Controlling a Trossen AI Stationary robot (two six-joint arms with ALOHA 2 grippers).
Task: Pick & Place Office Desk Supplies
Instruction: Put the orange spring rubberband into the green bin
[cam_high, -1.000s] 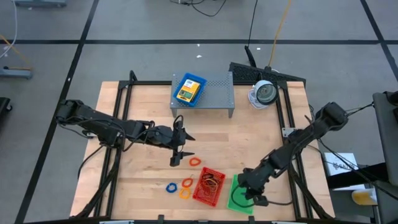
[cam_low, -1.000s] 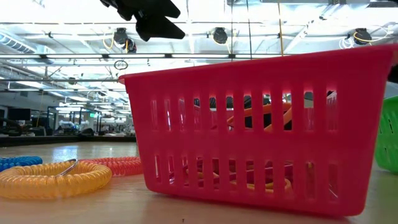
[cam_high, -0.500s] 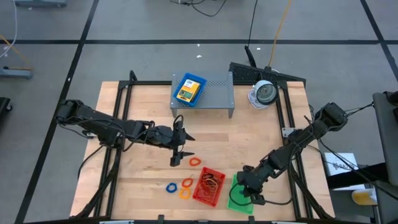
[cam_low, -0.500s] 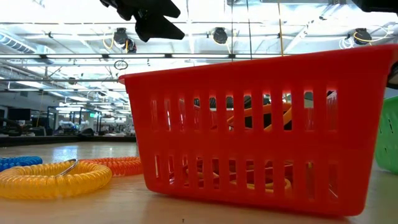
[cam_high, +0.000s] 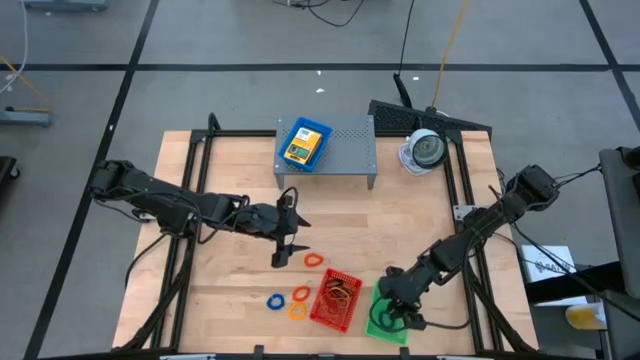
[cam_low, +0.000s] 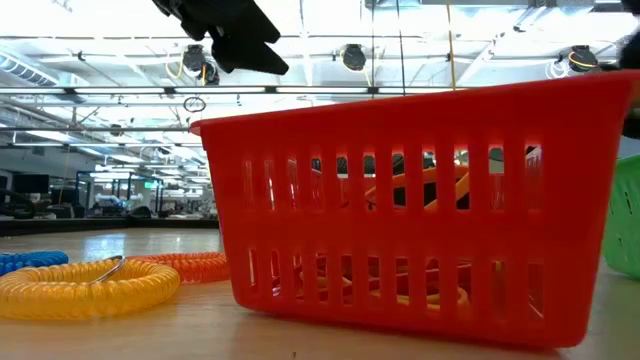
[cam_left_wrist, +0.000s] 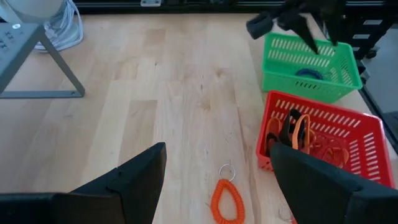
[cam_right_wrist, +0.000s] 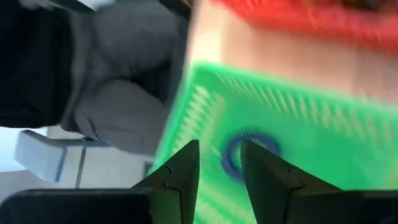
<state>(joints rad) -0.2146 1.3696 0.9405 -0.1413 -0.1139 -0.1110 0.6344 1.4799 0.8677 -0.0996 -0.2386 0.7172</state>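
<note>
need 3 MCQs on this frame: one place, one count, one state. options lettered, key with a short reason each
1. Where is the blue ring?
A. in the green tray
B. in the red tray
C. on the grey shelf

2. How many coil rings lie loose on the table outside the trays?
A. two
B. four
C. six

3. The left gripper is:
A. shut on a ring
B. open, holding nothing
C. resting inside the red tray

Key: 1 A, the left wrist view shows it on the green tray's floor. 2 B, the high view shows one red, one blue and two orange-yellow. 3 B, its fingers stand apart above the orange ring.
</note>
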